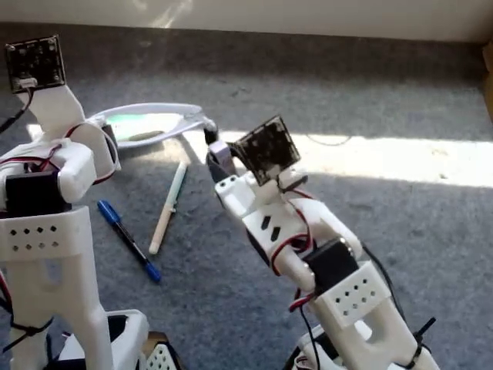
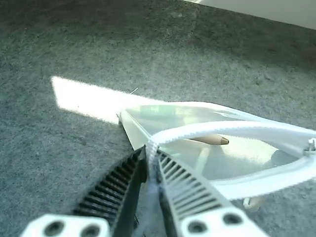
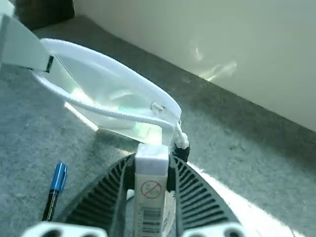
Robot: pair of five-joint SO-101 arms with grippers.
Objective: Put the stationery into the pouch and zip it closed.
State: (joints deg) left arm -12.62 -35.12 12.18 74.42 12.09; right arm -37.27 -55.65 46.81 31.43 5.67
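The clear pouch (image 1: 154, 127) with a white zipper lies open on the grey carpet. My left gripper (image 2: 151, 157) is shut on the pouch's (image 2: 197, 148) zipper end and holds its mouth open; a tan pencil tip (image 2: 212, 140) shows inside. My right gripper (image 3: 150, 170) is shut on a white eraser block (image 3: 150, 185), just in front of the pouch's (image 3: 106, 94) other end by the zipper pull (image 3: 180, 141). In the high view that gripper (image 1: 214, 153) is at the pouch's right end. A blue pen (image 1: 129, 240) and a cream pen (image 1: 168, 208) lie on the carpet between the arms.
Grey carpet (image 1: 370, 100) covers the floor, with a bright sunlit strip to the right of the pouch. A pale wall (image 3: 237, 44) runs close behind the pouch. The blue pen (image 3: 54, 190) lies beside my right gripper. Open carpet stretches to the right.
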